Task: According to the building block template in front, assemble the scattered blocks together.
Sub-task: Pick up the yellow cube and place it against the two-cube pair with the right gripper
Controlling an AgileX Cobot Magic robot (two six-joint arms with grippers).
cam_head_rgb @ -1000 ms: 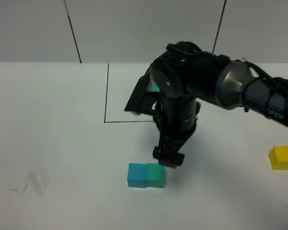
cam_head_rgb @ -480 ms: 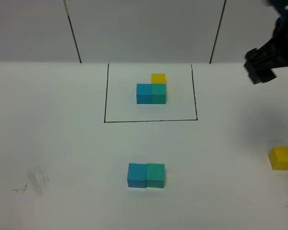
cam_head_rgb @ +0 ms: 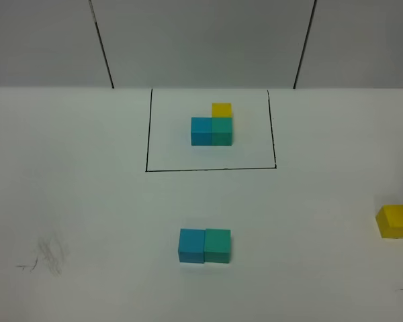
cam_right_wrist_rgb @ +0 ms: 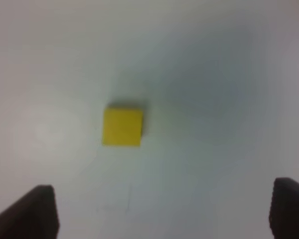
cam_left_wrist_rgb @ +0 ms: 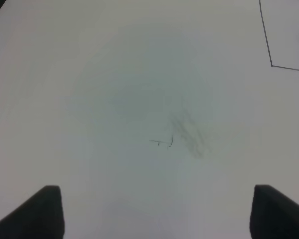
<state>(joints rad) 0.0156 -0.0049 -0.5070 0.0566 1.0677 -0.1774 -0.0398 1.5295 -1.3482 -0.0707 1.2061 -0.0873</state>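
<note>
The left gripper points down at the white table, its jaws spread wide over a pencil smudge. The right gripper is also spread wide above the yellow cube and grips nothing. There are three loose cubes: the blue cube and teal cube touch at lower centre, and the yellow one lies at the right edge. One three-cube template sits inside the black rectangle at upper centre.
</note>
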